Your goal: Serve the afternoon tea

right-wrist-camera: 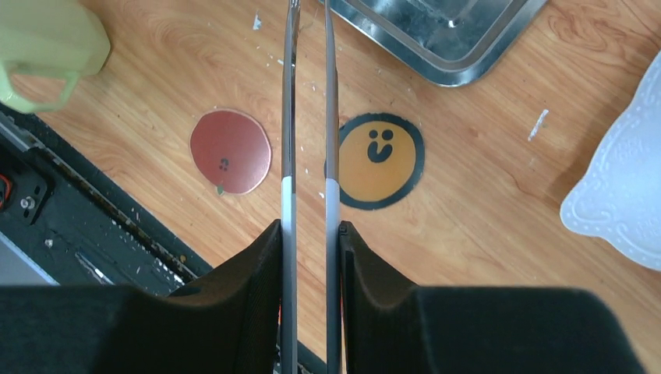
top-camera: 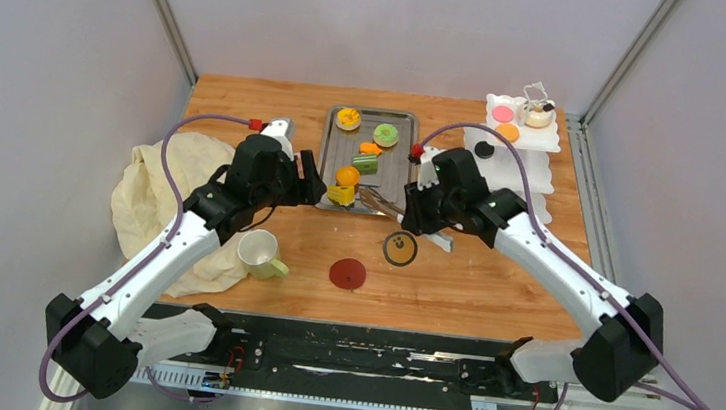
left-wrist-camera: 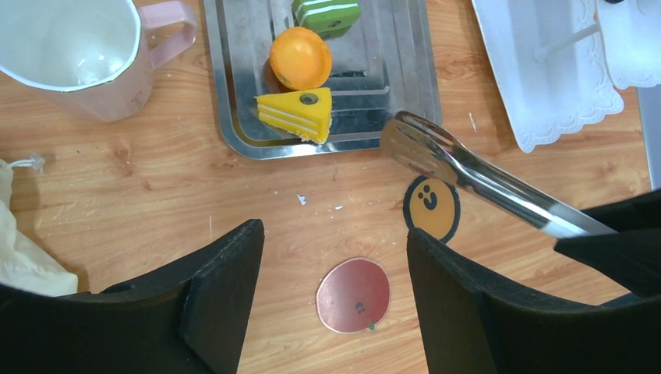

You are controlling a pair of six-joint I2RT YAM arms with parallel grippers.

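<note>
My right gripper [top-camera: 418,216] [right-wrist-camera: 310,231] is shut on the metal tongs [top-camera: 379,204] [right-wrist-camera: 309,117], whose tips reach the steel tray's near edge. My left gripper [top-camera: 313,182] [left-wrist-camera: 335,243] is open and empty above the wood near the red coaster [top-camera: 347,273] [left-wrist-camera: 353,295]. The yellow smiley coaster [top-camera: 399,249] [left-wrist-camera: 431,207] lies beside it. A green donut [top-camera: 386,135], an orange tart [top-camera: 348,117], an orange ball [left-wrist-camera: 300,58] and a yellow cake slice [left-wrist-camera: 296,113] sit on the tray. The white tiered stand [top-camera: 533,171] holds a pink disc [top-camera: 502,113] and an orange tart [top-camera: 508,133]. The white mug with a green handle stands left.
The steel tray [top-camera: 398,168] [left-wrist-camera: 234,117] lies at the table's middle back. A cream cloth [top-camera: 164,196] is bunched at the left edge. The stand's lower tier [right-wrist-camera: 623,202] is close to the right of my right gripper.
</note>
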